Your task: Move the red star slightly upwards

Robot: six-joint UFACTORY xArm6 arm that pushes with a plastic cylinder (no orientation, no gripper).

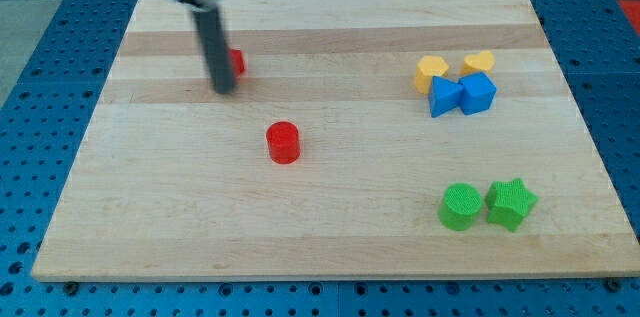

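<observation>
Board (330, 207) pale smooth wood; red cylinder (283, 143) matt plastic; rod (215, 52) dark matt.

Single view, high and angled down, facing the whole wooden board (330, 247), moderately close

Single arm, enters from the view's top left; only its lowest part shows. Wide dark housing, motion-blurred, cut off by the view's top edge. Straight dark rod hangs from it, near vertical, leaning very slightly toward the view's right as it descends. Rod looks grey-black, slightly blurred along its length. My tip (224, 88) sits low, at the surface in the upper-left area of the view; whether it touches cannot be told. No wrist joints or upper links visible, hidden beyond the frame.
</observation>
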